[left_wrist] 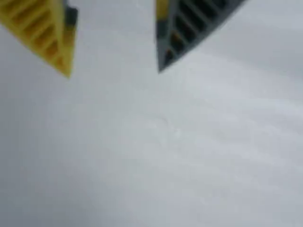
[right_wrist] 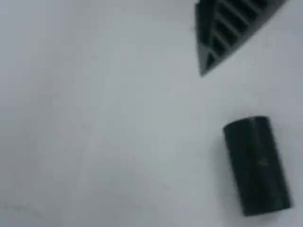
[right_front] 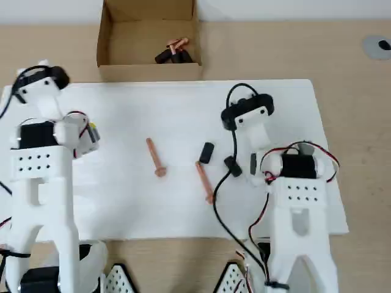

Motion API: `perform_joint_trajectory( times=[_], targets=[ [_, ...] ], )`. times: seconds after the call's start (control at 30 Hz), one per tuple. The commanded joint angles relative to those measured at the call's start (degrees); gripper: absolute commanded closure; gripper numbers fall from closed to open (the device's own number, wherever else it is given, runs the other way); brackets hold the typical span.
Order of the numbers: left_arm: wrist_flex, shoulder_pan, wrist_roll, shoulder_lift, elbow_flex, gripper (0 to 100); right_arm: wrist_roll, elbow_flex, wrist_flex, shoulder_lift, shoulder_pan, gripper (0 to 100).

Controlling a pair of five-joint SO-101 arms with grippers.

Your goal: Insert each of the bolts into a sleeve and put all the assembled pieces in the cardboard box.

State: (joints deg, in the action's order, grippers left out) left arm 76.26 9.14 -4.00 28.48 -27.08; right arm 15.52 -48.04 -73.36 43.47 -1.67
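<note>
Left wrist view: left gripper [left_wrist: 113,71] released above white mat [left_wrist: 165,156].
Right gripper [right_front: 244,160]: I cannot tell; black cylindrical sleeve [right_wrist: 255,165] on mat.

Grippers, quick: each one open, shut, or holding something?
Left gripper: open, empty, over the white mat.
Right gripper: cannot be told; a black cylindrical sleeve lies on the mat by it.
</note>
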Motion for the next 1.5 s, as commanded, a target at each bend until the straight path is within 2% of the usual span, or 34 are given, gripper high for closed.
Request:
perform_joint_trajectory(
  times=[0.0,0.1,0.27,0.47,0.73,0.9,1.1,1.23,1.47],
  targets=[
    [-3.69,-4.40,0.97,0.57,-0.97,90,1.67,2.24,-0.62,2.07,-1.27,49.0],
    [-7.21,-7.30,4.92,0.40,-2.64,93,3.43,1.36,-1.49,2.07,-1.19,49.0],
    [-13.01,-8.70,6.07,0.04,-7.56,93,4.31,0.13,-2.29,1.63,-1.19,49.0],
    [-18.55,-8.70,9.67,0.57,-15.56,88,3.87,1.36,-2.11,-3.91,-1.19,49.0],
    [-19.08,-8.70,11.52,0.66,-17.49,88,-4.04,9.54,-1.93,-5.32,-2.15,49.0],
    [-21.36,-9.67,11.25,5.85,-20.66,88,-5.71,9.01,1.67,-5.41,-7.34,49.0],
    [-27.43,-14.07,9.58,15.87,-28.48,88,-5.98,1.89,12.22,-5.67,-14.20,49.0],
    [-31.91,-13.36,4.48,18.86,-32.62,88,-8.79,0.04,15.82,-9.71,-13.93,49.0],
    [-32.97,-13.54,2.46,19.03,-33.32,88,-10.20,1.45,20.92,-18.33,-13.05,49.1]
  ],
)
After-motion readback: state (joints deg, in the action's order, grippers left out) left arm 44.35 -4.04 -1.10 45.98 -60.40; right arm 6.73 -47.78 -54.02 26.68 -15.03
